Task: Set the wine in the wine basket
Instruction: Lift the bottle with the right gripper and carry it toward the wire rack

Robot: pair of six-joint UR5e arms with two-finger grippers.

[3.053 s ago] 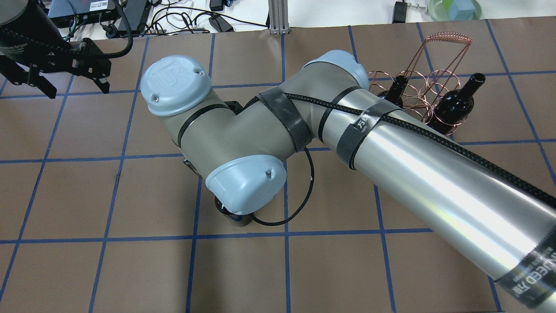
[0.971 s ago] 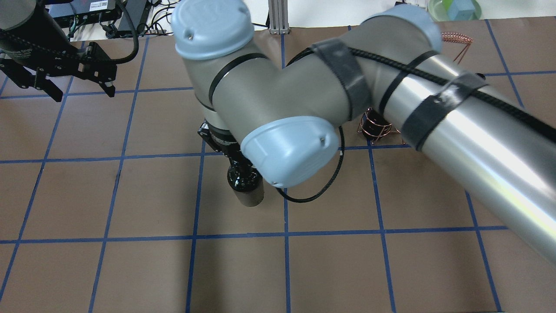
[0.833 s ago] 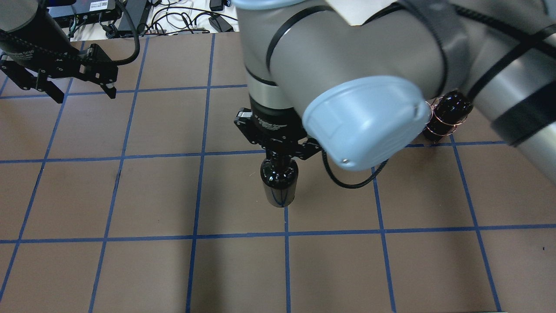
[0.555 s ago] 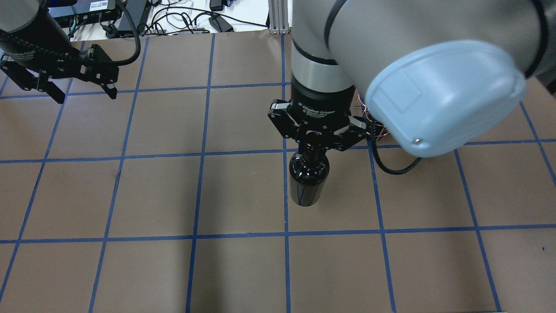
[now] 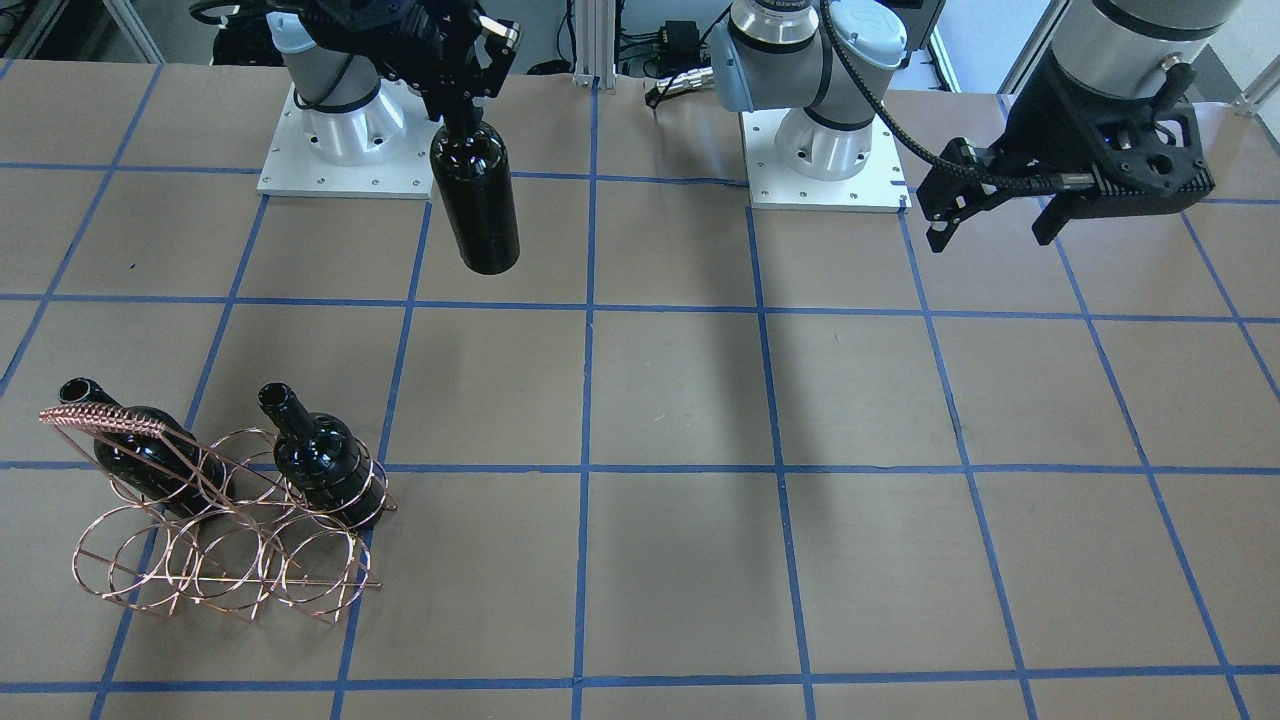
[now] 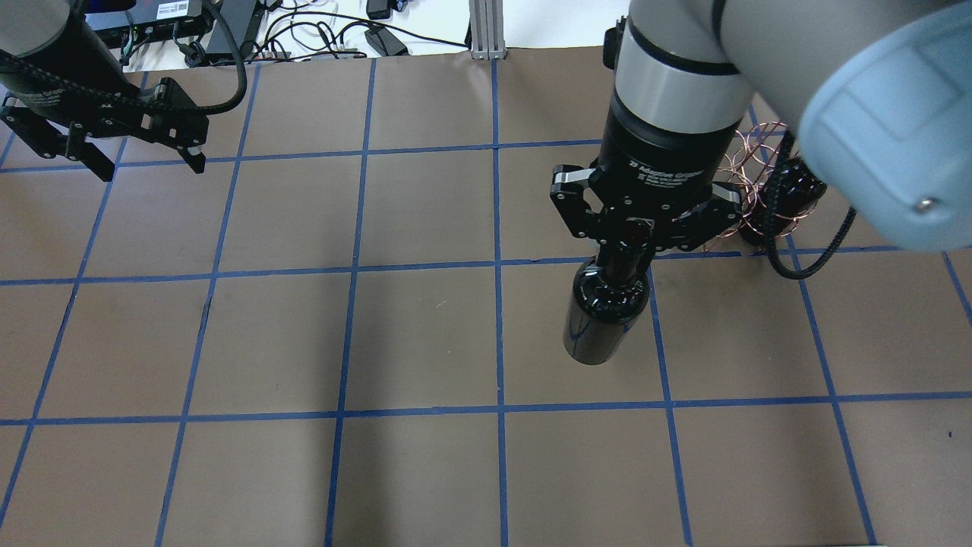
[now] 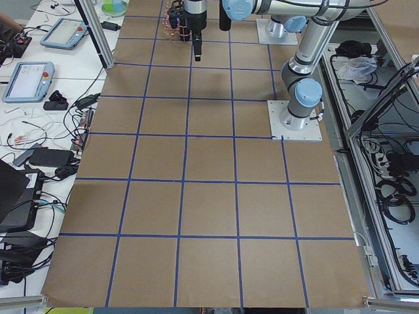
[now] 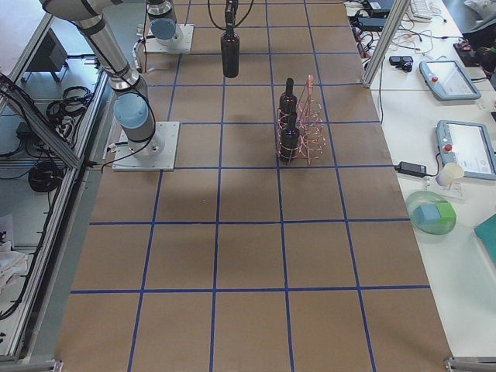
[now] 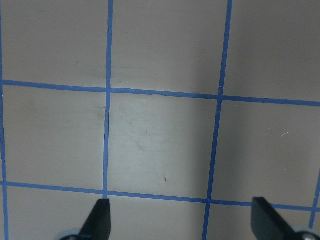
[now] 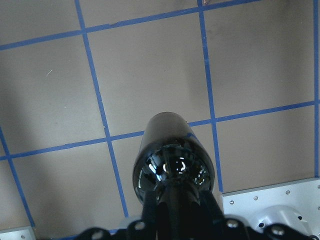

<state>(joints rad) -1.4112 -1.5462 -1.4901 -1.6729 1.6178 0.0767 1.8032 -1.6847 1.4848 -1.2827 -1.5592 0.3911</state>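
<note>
My right gripper (image 6: 626, 245) is shut on the neck of a glossy black wine bottle (image 6: 601, 315) and holds it upright, off the brown table. The gripper (image 5: 456, 105) and the hanging bottle (image 5: 478, 205) also show in the front view, and the bottle (image 10: 172, 160) shows in the right wrist view. The copper wire wine basket (image 5: 215, 540) stands apart from it with two more black bottles (image 5: 145, 455) (image 5: 325, 460) in its rings. In the overhead view the basket (image 6: 748, 163) is mostly hidden behind my right arm. My left gripper (image 6: 148, 165) is open and empty at the far left, as the left wrist view (image 9: 182, 220) shows.
The two arm base plates (image 5: 335, 150) (image 5: 825, 165) sit at the robot's side of the table. Cables and electronics (image 6: 319, 34) lie beyond the table's far edge. A green bowl (image 8: 432, 215) and tablets (image 8: 446, 77) are on the side bench.
My right gripper has lifted the bottle off the table and carried it to the right in the overhead view, towards the basket. The left arm has barely moved.
</note>
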